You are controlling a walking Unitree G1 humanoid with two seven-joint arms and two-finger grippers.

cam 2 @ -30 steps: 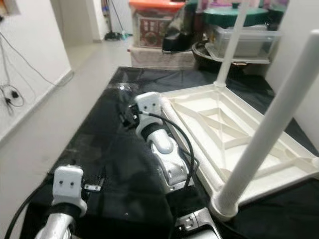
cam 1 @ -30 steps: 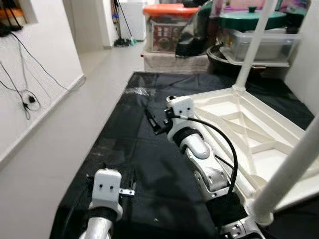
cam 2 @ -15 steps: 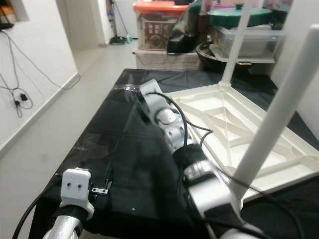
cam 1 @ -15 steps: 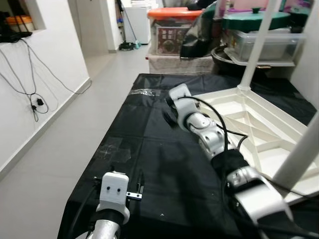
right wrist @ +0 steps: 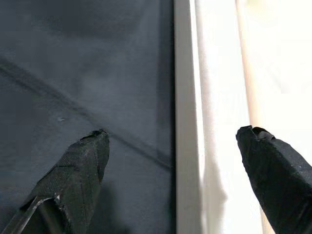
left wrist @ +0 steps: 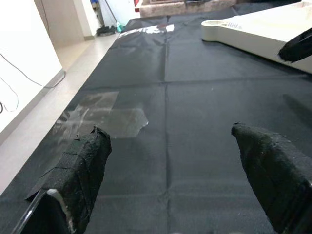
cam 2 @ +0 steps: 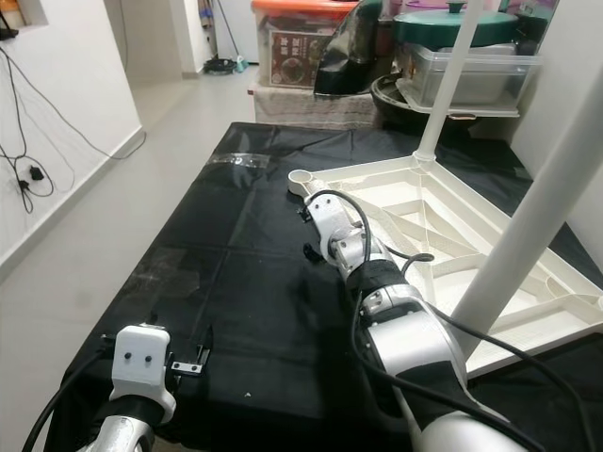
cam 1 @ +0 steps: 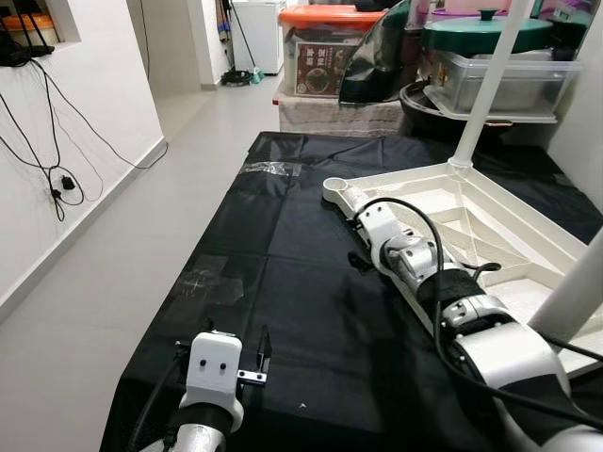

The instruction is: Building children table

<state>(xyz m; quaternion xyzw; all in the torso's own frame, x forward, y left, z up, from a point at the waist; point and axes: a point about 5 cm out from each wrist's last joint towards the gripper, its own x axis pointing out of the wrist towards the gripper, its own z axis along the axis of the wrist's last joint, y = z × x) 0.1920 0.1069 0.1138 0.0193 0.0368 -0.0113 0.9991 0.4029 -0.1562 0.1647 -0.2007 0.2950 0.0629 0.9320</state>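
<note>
Swinging in from the open black sheet (cam 1: 283,245), the right gripper (right wrist: 173,161) now sits low at the near edge of the upturned white children's table (cam 1: 490,235), jaws apart and straddling its rim. That table lies upside down on the sheet, two legs (cam 1: 485,75) fitted, one corner socket (cam 1: 335,187) bare. Likely a grasp on the rim is next. Idle near the sheet's front, the left gripper (left wrist: 170,170) has its jaws apart too.

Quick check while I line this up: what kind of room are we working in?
Most likely a hallway or storage corner in a home. A black sheet covers a raised table top as a work area, with the upturned white table lying on it, and stacked bins and cookware crowd the far end.
</note>
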